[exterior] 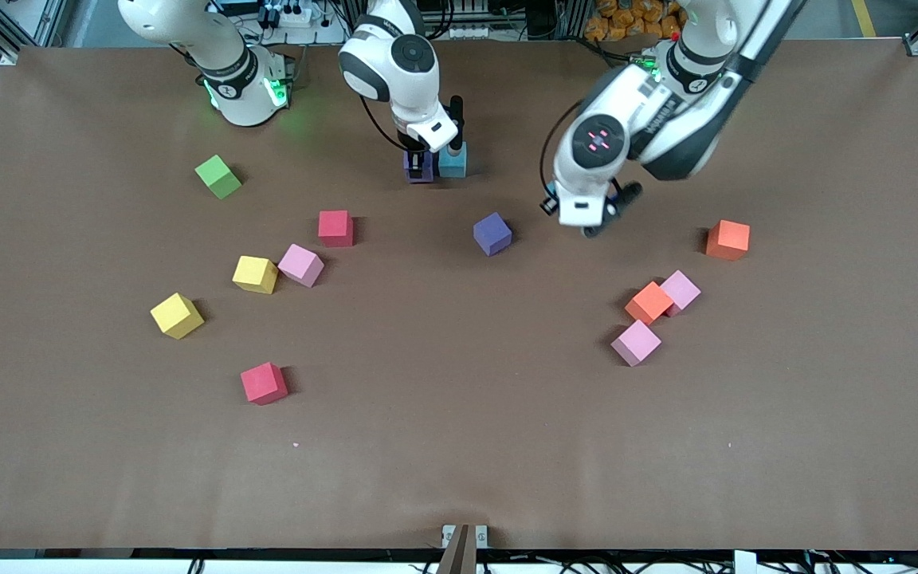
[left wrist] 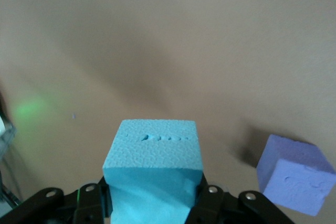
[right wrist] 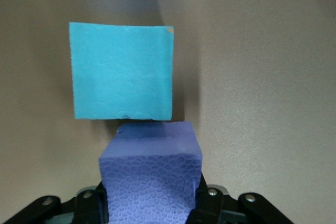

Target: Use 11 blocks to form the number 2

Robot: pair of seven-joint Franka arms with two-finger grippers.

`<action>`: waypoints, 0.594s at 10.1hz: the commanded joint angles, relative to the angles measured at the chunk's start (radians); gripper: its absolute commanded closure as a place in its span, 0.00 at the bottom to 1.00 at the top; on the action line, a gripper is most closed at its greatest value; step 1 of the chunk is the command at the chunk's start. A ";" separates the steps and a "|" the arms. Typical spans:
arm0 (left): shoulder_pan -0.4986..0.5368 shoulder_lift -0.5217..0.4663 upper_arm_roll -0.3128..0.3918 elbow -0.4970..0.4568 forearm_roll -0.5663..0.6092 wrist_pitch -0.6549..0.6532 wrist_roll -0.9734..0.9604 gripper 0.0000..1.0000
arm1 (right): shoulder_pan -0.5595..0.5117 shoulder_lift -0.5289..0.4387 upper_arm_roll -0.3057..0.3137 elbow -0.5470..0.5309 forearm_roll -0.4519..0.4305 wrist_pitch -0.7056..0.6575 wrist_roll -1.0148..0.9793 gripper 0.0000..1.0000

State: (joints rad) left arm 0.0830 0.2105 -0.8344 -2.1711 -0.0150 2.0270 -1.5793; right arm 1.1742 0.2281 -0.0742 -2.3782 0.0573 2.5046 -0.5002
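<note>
My right gripper (exterior: pixel 421 165) (right wrist: pixel 151 199) is shut on a purple block (exterior: pixel 417 169) (right wrist: pixel 151 167) that is down at the table near the robots' bases. It nearly touches a light blue block (exterior: pixel 453 159) (right wrist: pixel 123 72) beside it. My left gripper (exterior: pixel 598 217) (left wrist: pixel 152 199) is shut on a second light blue block (left wrist: pixel 153 150), which the hand hides in the front view. It is close to a loose purple block (exterior: pixel 492 233) (left wrist: pixel 294 179) near the table's middle. No digit shape shows.
Toward the right arm's end lie a green cube (exterior: pixel 218 176), two red blocks (exterior: pixel 335 228) (exterior: pixel 264 383), a pink block (exterior: pixel 300 265) and two yellow blocks (exterior: pixel 255 274) (exterior: pixel 177 315). Toward the left arm's end lie two orange blocks (exterior: pixel 727 239) (exterior: pixel 649 302) and two pink blocks (exterior: pixel 680 290) (exterior: pixel 636 342).
</note>
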 commanded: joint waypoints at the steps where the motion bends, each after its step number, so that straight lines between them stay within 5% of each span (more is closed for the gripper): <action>1: 0.012 -0.033 -0.064 -0.096 -0.045 0.135 -0.234 0.65 | 0.030 0.013 -0.007 0.004 -0.007 0.014 0.040 0.95; 6: -0.032 0.001 -0.081 -0.202 -0.065 0.356 -0.540 0.65 | 0.048 0.034 -0.007 0.008 -0.007 0.040 0.046 0.95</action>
State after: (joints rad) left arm 0.0698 0.2170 -0.9094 -2.3263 -0.0495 2.3160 -2.0572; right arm 1.2089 0.2507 -0.0740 -2.3769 0.0573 2.5377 -0.4745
